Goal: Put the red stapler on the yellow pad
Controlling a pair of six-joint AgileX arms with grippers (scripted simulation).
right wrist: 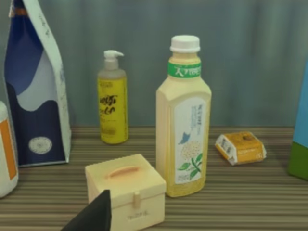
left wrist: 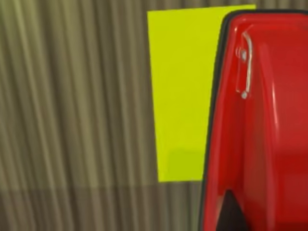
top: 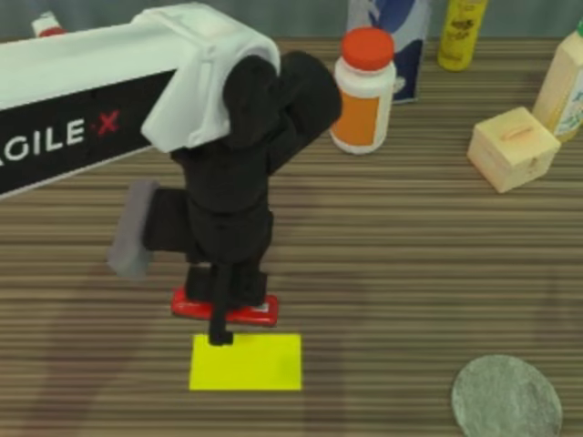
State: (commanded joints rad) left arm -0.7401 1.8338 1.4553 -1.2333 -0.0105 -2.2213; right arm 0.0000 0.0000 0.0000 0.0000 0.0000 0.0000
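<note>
Red and glossy, the red stapler [top: 239,312] sits under the left gripper [top: 221,314], whose black fingers come down on either side of it from above; whether they are clamped on it or merely straddle it cannot be told. The stapler lies just behind the far edge of the yellow pad [top: 260,364], and one dark finger [top: 219,335] reaches down over that edge. In the left wrist view the stapler [left wrist: 260,125] fills one side of the frame and covers one long edge of the pad [left wrist: 180,91], with bare yellow showing beside it and striped wood beyond.

Open striped table [top: 401,264] runs to the right of the pad and stapler. A grey speckled disc [top: 506,399] lies near the front right edge, well apart from the pad. Along the back stand an orange-capped white bottle [top: 364,89], a blue-and-white carton [top: 390,27] and a yellow pump bottle [top: 460,32], with a cream box [top: 513,147] and a pale juice bottle [top: 563,86] toward the right.

The right gripper shows only as a dark tip [right wrist: 94,216] in the right wrist view, near the cream box [right wrist: 126,192]; whether it is apart or together cannot be told.
</note>
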